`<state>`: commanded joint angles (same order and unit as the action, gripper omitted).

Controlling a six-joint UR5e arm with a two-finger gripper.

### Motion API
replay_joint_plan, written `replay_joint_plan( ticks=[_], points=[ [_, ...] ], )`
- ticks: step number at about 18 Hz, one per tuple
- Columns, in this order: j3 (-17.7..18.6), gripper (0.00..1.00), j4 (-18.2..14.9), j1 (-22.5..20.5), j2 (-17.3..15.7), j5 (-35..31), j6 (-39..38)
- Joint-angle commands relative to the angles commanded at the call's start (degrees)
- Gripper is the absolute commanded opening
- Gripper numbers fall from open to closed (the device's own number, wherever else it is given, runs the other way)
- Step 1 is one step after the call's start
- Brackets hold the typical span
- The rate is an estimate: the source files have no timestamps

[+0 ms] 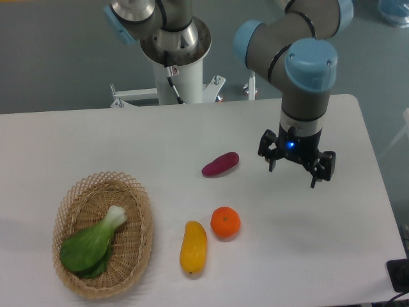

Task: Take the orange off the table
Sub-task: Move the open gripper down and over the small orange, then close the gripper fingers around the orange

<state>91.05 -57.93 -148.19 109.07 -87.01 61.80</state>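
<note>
Jaws: spread apart, holding nothing; your gripper (293, 171) hangs above the table (358, 217).
Progress: orange (225, 222) untouched; you must reach, grasp, lift.

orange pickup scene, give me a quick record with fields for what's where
orange: on the table, untouched
gripper: open, empty, raised above the table, off to the orange's upper right in the image
yellow fruit: lying just left of the orange
purple sweet potato: farther back, mid-table
basket: front left, holds a bok choy
</note>
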Motion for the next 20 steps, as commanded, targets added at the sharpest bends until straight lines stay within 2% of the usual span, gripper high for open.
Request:
replay_joint_plan(
  ticks=[4, 8, 12, 20],
  points=[
    [1.5, 1.0, 0.2, 2.3, 2.0, 0.0, -1.1],
    [1.6, 1.0, 0.4, 5.0, 5.0, 2.8, -8.7],
    [2.0, 1.0, 0.4, 6.5, 7.3, 4.7, -11.7],
    [2.8, 1.0, 1.1, 8.3, 10.2, 4.5, -14.3]
  ],
)
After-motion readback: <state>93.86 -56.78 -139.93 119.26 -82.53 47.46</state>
